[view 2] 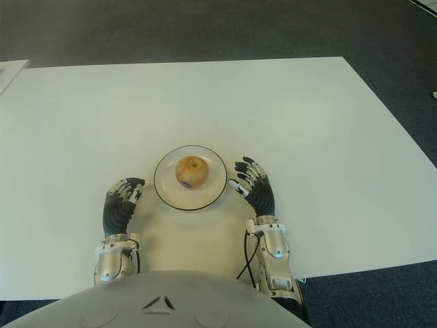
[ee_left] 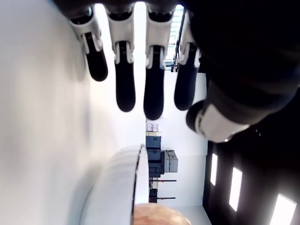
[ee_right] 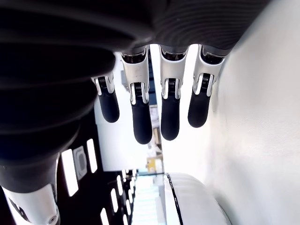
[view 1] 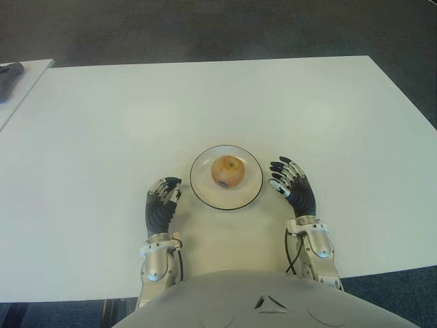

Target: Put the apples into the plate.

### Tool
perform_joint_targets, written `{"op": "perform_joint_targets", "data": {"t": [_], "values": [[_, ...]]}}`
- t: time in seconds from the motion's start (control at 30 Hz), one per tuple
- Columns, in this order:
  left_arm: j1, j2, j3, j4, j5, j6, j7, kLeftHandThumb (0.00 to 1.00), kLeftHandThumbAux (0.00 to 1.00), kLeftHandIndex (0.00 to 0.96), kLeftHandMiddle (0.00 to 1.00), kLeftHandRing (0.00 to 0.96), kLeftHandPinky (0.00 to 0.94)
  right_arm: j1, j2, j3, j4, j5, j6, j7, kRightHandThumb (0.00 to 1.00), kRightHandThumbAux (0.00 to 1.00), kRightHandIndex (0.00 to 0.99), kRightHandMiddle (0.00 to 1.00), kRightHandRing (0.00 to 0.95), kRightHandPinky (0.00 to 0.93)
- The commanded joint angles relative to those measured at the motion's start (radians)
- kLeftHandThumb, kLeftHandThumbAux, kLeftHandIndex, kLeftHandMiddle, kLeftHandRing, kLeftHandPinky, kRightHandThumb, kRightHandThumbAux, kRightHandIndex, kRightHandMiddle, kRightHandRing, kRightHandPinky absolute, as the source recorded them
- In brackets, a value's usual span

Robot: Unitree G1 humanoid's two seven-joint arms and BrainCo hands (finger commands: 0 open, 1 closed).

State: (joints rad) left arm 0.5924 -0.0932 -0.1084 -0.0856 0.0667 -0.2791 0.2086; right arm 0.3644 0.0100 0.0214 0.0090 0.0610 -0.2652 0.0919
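One yellow-red apple [view 1: 228, 171] sits in the middle of a white plate [view 1: 205, 186] with a dark rim, near the table's front edge. My left hand [view 1: 162, 201] is just left of the plate, fingers relaxed and holding nothing. My right hand [view 1: 289, 180] is just right of the plate, fingers spread and empty. In the left wrist view the fingers [ee_left: 125, 79] hang free beside the plate [ee_left: 112, 187], with the apple [ee_left: 159, 216] showing at the edge. The right wrist view shows straight fingers [ee_right: 140, 117] and the plate [ee_right: 192, 201] rim beyond them.
The white table [view 1: 102, 137] stretches wide around the plate. A second table edge with a dark object [view 1: 10, 75] shows at the far left. Dark carpet lies beyond the table's far edge.
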Motion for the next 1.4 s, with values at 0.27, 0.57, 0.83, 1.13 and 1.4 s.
{"op": "perform_joint_targets", "data": {"t": [0.27,0.57,0.83,1.13,1.4], "values": [[0.099,-0.006,-0.013,-0.028,0.003,0.060,-0.001,0.673,0.721,0.405,0.391,0.408,0.404,0.063,0.004,0.002,-0.020,0.003,0.040,-0.009,0.566,0.710,0.176,0.292,0.256,0.258],[0.148,-0.012,-0.043,-0.082,0.019,0.034,0.014,0.675,0.721,0.408,0.410,0.419,0.420,0.103,0.002,-0.003,-0.076,0.009,0.061,-0.012,0.596,0.720,0.183,0.314,0.267,0.257],[0.193,-0.015,-0.077,-0.121,0.026,0.006,0.023,0.676,0.719,0.410,0.419,0.423,0.419,0.149,-0.010,-0.009,-0.131,0.016,0.079,-0.004,0.605,0.730,0.180,0.332,0.281,0.253],[0.227,-0.021,-0.106,-0.136,0.039,-0.041,0.053,0.675,0.717,0.411,0.419,0.419,0.413,0.186,-0.034,-0.014,-0.157,0.014,0.059,0.006,0.541,0.728,0.176,0.309,0.264,0.247],[0.238,-0.023,-0.113,-0.126,0.065,-0.105,0.087,0.675,0.715,0.411,0.394,0.404,0.405,0.217,-0.035,-0.012,-0.186,0.016,0.049,0.006,0.576,0.743,0.176,0.296,0.256,0.231]]}}
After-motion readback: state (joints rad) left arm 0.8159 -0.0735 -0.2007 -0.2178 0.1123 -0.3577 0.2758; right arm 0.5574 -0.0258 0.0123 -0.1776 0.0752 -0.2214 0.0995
